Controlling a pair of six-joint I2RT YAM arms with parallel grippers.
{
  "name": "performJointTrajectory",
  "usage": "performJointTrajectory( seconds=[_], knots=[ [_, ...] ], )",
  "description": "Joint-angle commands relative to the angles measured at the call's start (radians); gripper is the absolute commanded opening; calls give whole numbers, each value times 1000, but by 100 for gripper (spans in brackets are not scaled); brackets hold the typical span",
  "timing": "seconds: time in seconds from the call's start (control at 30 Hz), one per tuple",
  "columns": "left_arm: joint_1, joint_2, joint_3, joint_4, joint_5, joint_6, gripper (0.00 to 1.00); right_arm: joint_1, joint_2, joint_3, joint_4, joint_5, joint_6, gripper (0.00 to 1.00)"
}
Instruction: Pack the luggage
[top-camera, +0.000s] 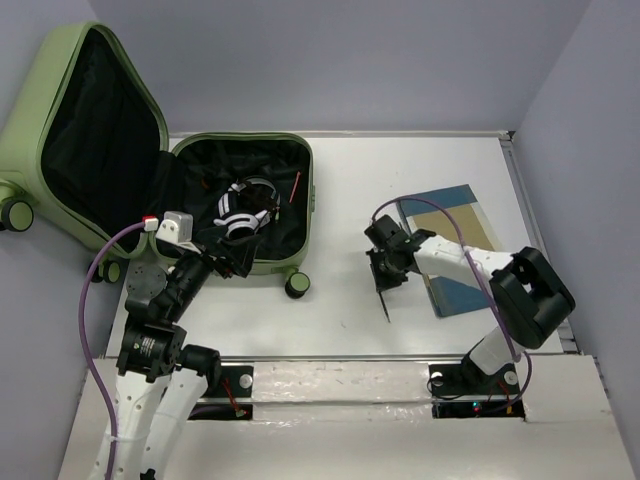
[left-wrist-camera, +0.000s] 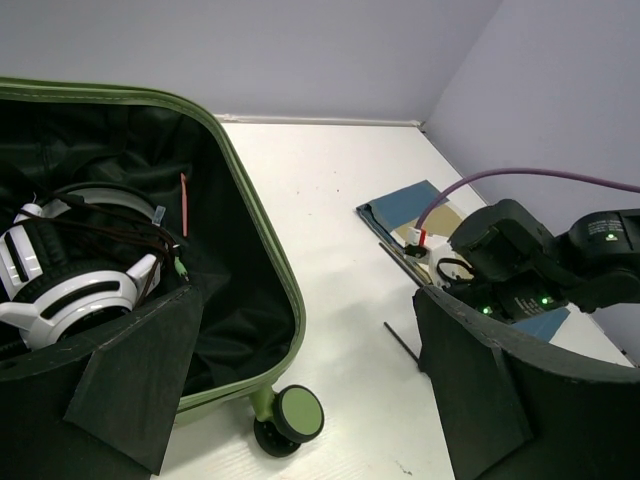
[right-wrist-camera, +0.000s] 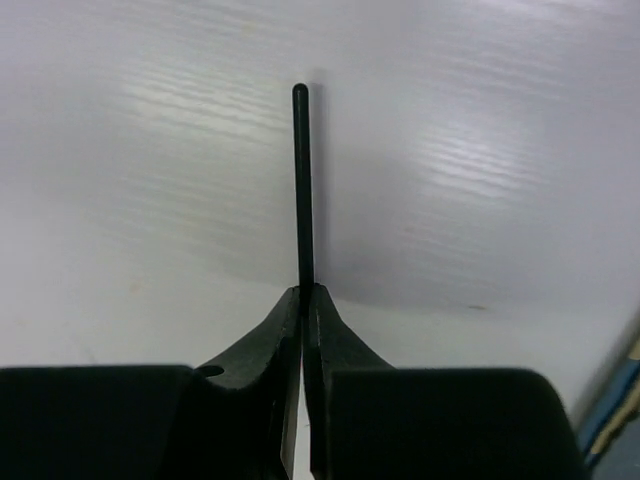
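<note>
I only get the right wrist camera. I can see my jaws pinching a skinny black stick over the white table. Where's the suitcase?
Observer: The luggage lies open at the far left of the table. Bare tabletop separates it from your right gripper and the black stick.
Operator: Is anything in it yet?
Observer: Yes, white-and-black headphones lie on the black lining of the flat half.
Operator: What's my other arm doing?
Observer: The left gripper hangs over the luggage's near edge, jaws wide open and empty.
</note>
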Motion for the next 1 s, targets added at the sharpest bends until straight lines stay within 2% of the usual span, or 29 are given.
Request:
performJointTrajectory(
  seconds=[0.0, 0.07, 0.17, 0.2, 0.3, 0.33, 0.37, 0.4, 0.47, 0.5, 0.53, 0.57, 0.63, 0.67, 0.7, 0.8, 0.87, 0.97],
  knots=[
    [-4, -3, 45, 28, 6, 10, 99, 37, -132, 66, 88, -136, 18, 7],
    [-4, 0, 44, 29, 7, 9, 99, 46, -154, 123, 119, -220, 2, 7],
    [-3, 3, 44, 32, 12, 8, 99, 46, -110, 314, 173, -299, 11, 7],
    [-1, 3, 44, 32, 13, 7, 99, 46, -81, 442, 200, -316, 19, 7],
    [5, 8, 41, 32, 15, 7, 99, 46, 101, 664, 227, -335, 74, 7],
    [5, 8, 42, 32, 13, 7, 99, 46, 154, 810, 227, -336, 86, 14],
    [7, 6, 42, 32, 13, 8, 99, 46, 241, 871, 225, -330, 118, 29],
    [8, 6, 41, 29, 10, 8, 99, 37, 276, 918, 223, -335, 132, 60],
    [8, 3, 41, 25, 7, 10, 99, 7, 320, 968, 225, -400, 178, 73],
    [8, 2, 41, 23, 7, 10, 99, -18, 317, 950, 228, -405, 179, 75],
    [7, 0, 42, 23, 9, 12, 99, -33, 300, 916, 227, -395, 172, 75],
    [7, 0, 44, 22, 10, 12, 99, -49, 274, 808, 228, -355, 151, 74],
    [-4, -3, 47, 23, 10, 13, 99, -104, 170, 676, 228, -265, 101, 64],
    [-7, -3, 47, 23, 9, 12, 99, -124, 130, 604, 228, -231, 85, 52],
    [-13, -1, 46, 25, 10, 13, 99, -159, 58, 472, 217, -192, 68, 46],
    [-18, 0, 46, 28, 15, 13, 99, -213, -8, 286, 150, -42, 11, 30],
    [-19, -1, 46, 29, 13, 12, 99, -254, -28, 230, 124, 27, -24, 27],
    [-16, 2, 44, 29, 9, 10, 99, -300, -15, 163, 96, 67, -50, 28]
  ],
)
